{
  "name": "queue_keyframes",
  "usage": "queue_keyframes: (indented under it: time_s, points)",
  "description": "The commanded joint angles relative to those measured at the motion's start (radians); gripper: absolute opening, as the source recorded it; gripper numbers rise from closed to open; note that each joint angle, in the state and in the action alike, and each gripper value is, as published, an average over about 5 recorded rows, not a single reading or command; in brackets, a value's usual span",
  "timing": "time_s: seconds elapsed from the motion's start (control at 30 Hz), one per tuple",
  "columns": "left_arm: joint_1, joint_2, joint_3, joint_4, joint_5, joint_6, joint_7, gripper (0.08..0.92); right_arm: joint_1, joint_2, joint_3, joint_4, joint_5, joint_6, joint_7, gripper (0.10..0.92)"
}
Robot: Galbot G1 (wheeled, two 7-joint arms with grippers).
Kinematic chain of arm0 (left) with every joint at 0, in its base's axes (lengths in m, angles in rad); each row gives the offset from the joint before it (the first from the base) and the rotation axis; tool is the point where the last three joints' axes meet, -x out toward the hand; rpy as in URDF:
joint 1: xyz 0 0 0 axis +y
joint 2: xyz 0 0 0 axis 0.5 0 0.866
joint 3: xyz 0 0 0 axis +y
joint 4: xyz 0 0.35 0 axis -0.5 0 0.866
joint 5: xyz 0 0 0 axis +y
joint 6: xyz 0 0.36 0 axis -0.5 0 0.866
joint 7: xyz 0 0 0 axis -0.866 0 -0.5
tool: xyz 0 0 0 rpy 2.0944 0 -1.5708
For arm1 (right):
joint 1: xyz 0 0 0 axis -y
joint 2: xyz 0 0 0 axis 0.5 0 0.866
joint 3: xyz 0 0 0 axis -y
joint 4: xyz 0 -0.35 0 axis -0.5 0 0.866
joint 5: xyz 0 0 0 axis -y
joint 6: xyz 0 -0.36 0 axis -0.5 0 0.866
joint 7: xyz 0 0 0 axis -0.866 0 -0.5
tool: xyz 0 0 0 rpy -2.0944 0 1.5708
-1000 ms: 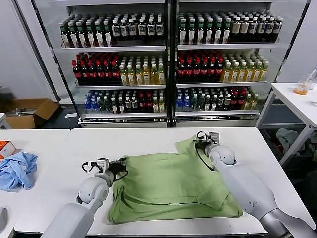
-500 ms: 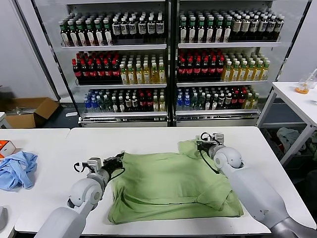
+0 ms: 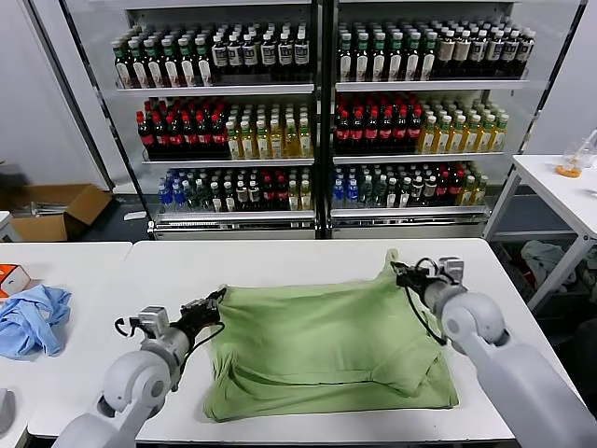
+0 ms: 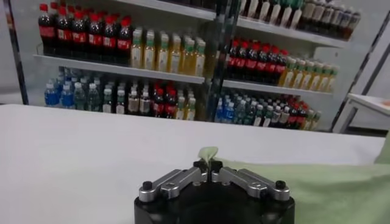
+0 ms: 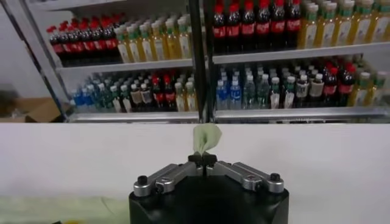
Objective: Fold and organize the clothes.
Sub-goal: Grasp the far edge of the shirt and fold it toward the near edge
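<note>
Light green soft-fabric polo shirt (image 3: 326, 350) lies spread on the white table (image 3: 280, 261), stretched between both arms. Left gripper (image 3: 211, 304) pinches the shirt's left corner, fingers (image 4: 200, 165) closed on a fabric tip. Right gripper (image 3: 403, 273) is clamped on the far right corner, lifted slightly. Crumpled light blue cloth garment (image 3: 33, 317) sits well apart on the left table.

The head view looks forward and down on the white rectangular desk (image 3: 280, 261), while both wrist views sit low and close behind their hands, sharing the glass-fronted bottle cooler (image 3: 317, 121).
</note>
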Motion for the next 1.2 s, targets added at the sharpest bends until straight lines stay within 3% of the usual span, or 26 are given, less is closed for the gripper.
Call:
queue_keyframes:
  time_s: [0.03,0.3,0.73,0.87,1.03,1.2]
  points:
    - [0.21,0.034,-0.095,-0.164,-0.035,0.011,0.005,0.094,-0.334,-0.086,0.229,0.29,0.01,0.0,0.01,0.105]
    - [0.274,0.044,-0.082,-0.183,0.025,0.055,0.018,0.094,-0.507,-0.074,0.349,0.345,-0.003,-0.002,0.032,0.105]
    - [0.263,0.04,-0.041,-0.134,0.117,0.099,0.047,0.095,-0.533,-0.019,0.297,0.294,-0.069,-0.003,0.071,0.105]
    - [0.261,0.025,-0.034,-0.14,0.14,0.095,0.047,0.169,-0.521,-0.006,0.265,0.287,-0.114,-0.003,0.064,0.144]
    - [0.287,-0.013,-0.054,-0.187,0.17,0.062,0.005,0.307,-0.536,-0.001,0.265,0.312,-0.146,-0.002,0.061,0.283]
    - [0.352,-0.107,-0.069,-0.235,0.257,0.018,-0.061,0.454,-0.563,0.001,0.284,0.331,-0.154,-0.001,0.063,0.43]
